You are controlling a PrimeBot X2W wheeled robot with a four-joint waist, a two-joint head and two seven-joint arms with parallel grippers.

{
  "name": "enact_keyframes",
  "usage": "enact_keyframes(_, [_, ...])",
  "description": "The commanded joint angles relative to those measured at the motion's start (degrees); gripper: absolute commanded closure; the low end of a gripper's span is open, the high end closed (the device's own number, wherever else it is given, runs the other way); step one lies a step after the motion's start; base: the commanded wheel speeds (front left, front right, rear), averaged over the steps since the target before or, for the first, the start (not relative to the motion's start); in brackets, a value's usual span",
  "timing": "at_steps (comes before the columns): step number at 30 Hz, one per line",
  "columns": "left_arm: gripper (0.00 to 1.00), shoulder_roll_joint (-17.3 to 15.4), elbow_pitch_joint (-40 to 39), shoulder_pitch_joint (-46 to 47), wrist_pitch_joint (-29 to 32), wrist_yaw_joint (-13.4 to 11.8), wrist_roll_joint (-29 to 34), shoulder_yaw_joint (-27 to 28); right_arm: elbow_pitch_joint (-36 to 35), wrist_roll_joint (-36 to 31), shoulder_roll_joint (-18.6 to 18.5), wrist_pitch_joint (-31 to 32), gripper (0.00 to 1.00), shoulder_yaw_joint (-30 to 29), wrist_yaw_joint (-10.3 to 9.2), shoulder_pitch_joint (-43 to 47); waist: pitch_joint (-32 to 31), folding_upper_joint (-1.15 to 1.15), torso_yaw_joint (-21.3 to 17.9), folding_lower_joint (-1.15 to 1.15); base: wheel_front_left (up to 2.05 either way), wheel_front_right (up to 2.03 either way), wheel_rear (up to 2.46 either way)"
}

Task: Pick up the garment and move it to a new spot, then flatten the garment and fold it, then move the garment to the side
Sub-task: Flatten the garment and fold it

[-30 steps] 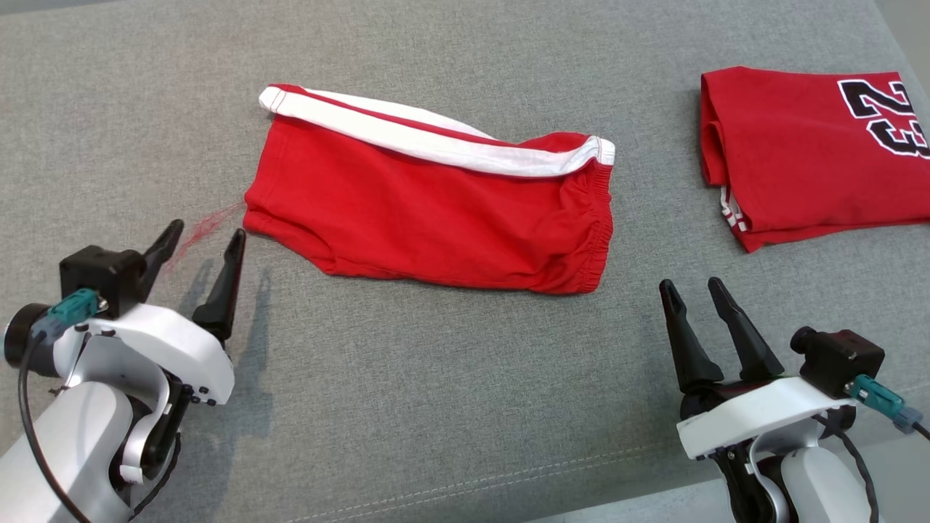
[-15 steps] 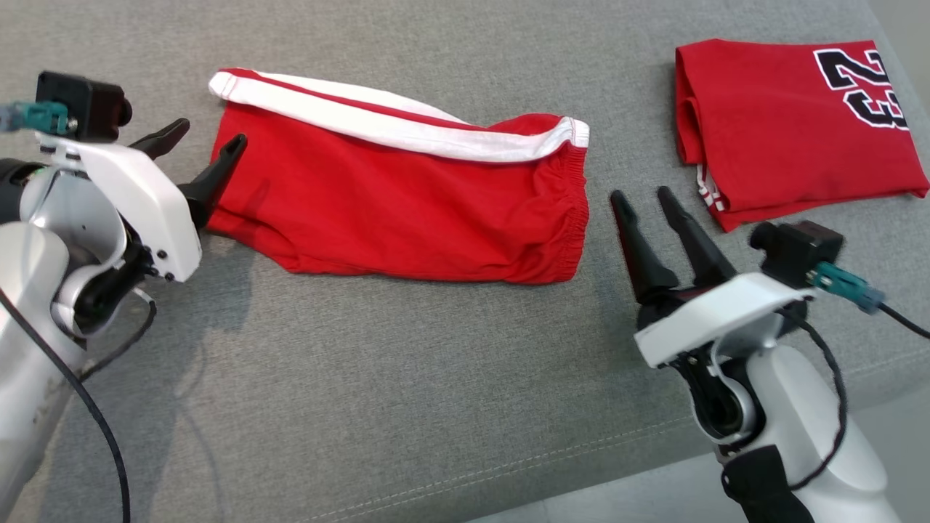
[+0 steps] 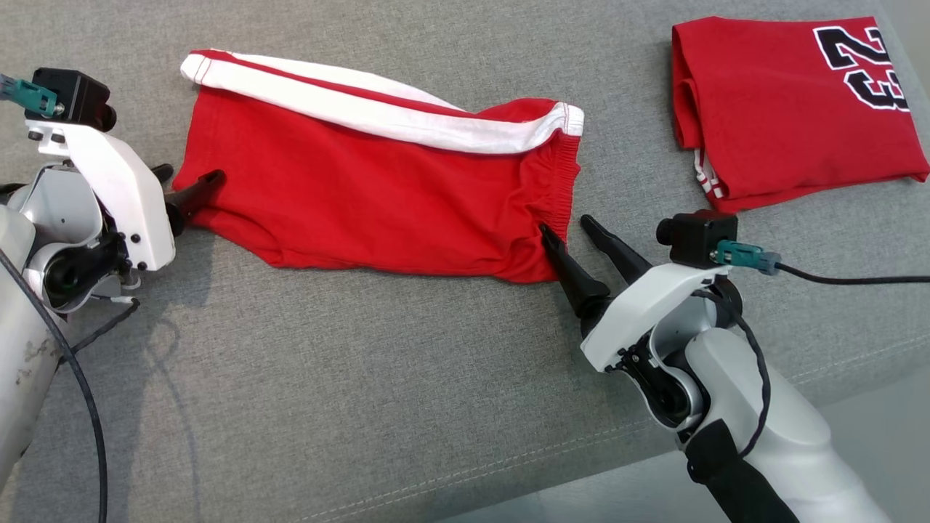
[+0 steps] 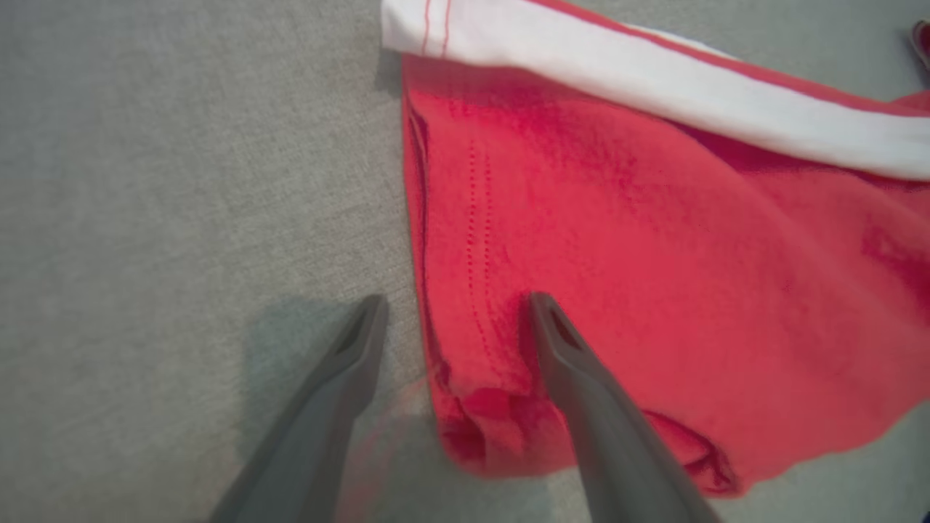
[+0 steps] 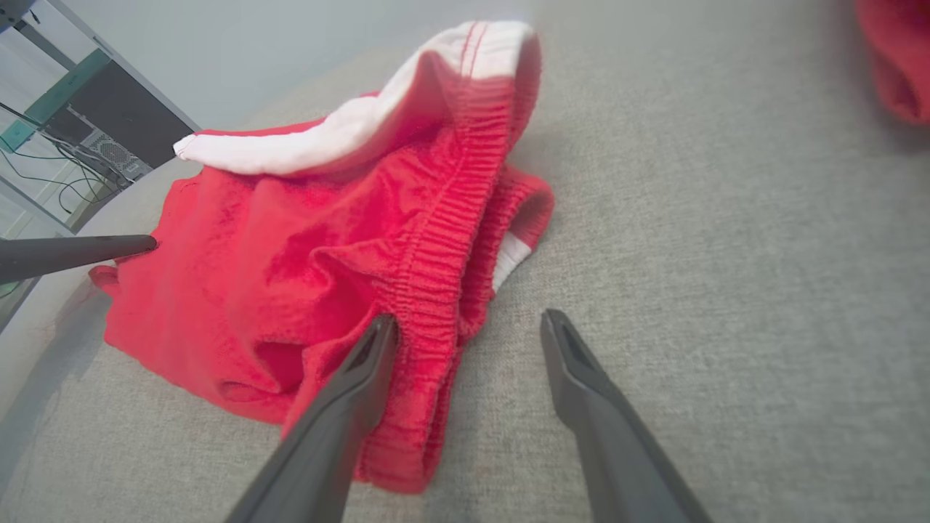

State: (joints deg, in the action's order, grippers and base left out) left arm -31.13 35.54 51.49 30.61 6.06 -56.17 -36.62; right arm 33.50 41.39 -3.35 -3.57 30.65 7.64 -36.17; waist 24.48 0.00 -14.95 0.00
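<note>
Red shorts [image 3: 378, 196] with a white side stripe lie doubled over, fairly flat, mid-way across the grey cushion [image 3: 407, 378], hem to the left, elastic waistband to the right. A second red garment with a black number [image 3: 792, 109] sits far right, well apart.

Left gripper [image 3: 192, 173]: fingers spread wide, straddling the near-left hem corner, one finger over the cloth, the other over bare cushion. Nothing held.
Right gripper [image 3: 564, 222]: also spread wide, at the near-right waistband corner, one tip against the elastic, the other on the cushion side. Nothing held.

Stage: this pose fits a two-ended grasp for lifting as well as one for dragging the piece aside; cannot settle which.

Risks, as judged:
- The waistband gapes at the right corner. A fingertip entering the opening would catch one layer only, and the shorts would fall open on a lift.
- Fingers coming in low could push the cloth into a bunch instead of pinching it.
- Uneven closing would skew the garment.
</note>
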Motion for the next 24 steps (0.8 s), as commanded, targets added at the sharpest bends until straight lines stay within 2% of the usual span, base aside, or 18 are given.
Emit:
enact_keyframes(1, [0.00, -1.9, -0.1, 2.0, 0.9, 0.3, -0.8, 1.8, -0.2, 0.6, 0.5, -0.7, 0.00, 1.3, -0.15, -0.8, 0.1, 0.00, 0.1, 0.00, 0.00, 0.00, 0.00])
enact_keyframes(3, [0.00, -0.5, 0.7, 1.6, 3.5, 0.6, -5.1, 3.2, 1.8, 1.9, 0.5, -1.2, 0.00, 2.8, -0.15, -2.3, 0.0, 0.00, 0.2, 0.00, 0.00, 0.00, 0.00])
enact_keyframes(7, [0.00, -0.5, 0.6, 1.3, 7.7, 0.8, -7.2, 2.6, 4.3, 4.1, 0.5, -1.3, 0.00, 4.4, -0.15, -3.9, -0.4, 0.00, 0.3, 0.00, 0.00, 0.00, 0.00])
enact_keyframes(8, [0.02, -0.5, 0.5, 1.1, 8.5, 0.9, -7.7, 2.6, 5.0, 4.8, 0.5, -1.2, 0.00, 4.7, -0.15, -4.2, -0.5, 0.00, 0.4, 0.00, 0.00, 0.00, 0.00])
enact_keyframes(9, [0.11, -0.6, 0.5, 1.1, 9.2, 0.8, -8.0, 2.5, 5.6, 5.4, 0.5, -0.9, 0.00, 5.1, -0.15, -4.5, -0.5, 0.00, 0.4, 0.00, 0.00, 0.00, 0.00])
enact_keyframes(10, [0.11, -0.6, 0.5, 1.1, 9.2, 0.8, -8.0, 2.5, 5.6, 5.4, 0.5, -0.9, 0.00, 5.1, -0.15, -4.5, -0.5, 0.00, 0.4, 0.00, 0.00, 0.00, 0.00])
enact_keyframes(11, [0.19, -0.7, 0.4, 1.1, 9.5, 0.7, -8.1, 2.5, 6.2, 6.0, 0.5, -0.6, 0.00, 5.7, -0.15, -4.8, -0.5, 0.00, 0.4, 0.00, 0.00, 0.00, 0.00])
enact_keyframes(13, [0.62, -0.7, 0.7, 0.9, 10.2, 0.1, -8.6, 2.6, 6.7, 8.2, 0.5, 0.2, 0.01, 6.8, -0.15, -5.1, -0.6, 0.00, 0.4, 0.00, 0.00, 0.00, 0.00])
enact_keyframes(14, [0.98, -0.7, 0.6, 0.8, 10.4, 0.1, -8.7, 2.6, 6.8, 9.2, 0.5, 0.8, 0.43, 7.7, -0.15, -5.2, -0.6, 0.00, 0.3, 0.00, 0.00, 0.00, 0.00])
enact_keyframes(15, [1.00, -0.6, 0.6, 0.7, 10.8, 0.0, -9.2, 2.7, 7.0, 10.1, 0.5, 1.1, 0.77, 8.3, -0.15, -5.4, -0.6, 0.00, 0.3, 0.00, 0.00, 0.00, 0.00])
enact_keyframes(16, [1.00, -0.4, 0.5, 0.5, 10.9, 0.1, -9.5, 2.9, 7.2, 10.9, 0.5, 1.1, 1.00, 8.7, -0.15, -5.6, -0.7, 0.00, 0.3, 0.00, 0.00, 0.00, 0.00])
enact_keyframes(24, [1.00, 0.8, -2.4, -3.8, 8.4, 0.7, -13.2, 4.6, 9.7, 13.1, -0.2, 2.0, 1.00, 8.7, -0.15, -6.4, -2.5, 0.00, 2.6, 0.00, 0.00, 0.00, 0.00])
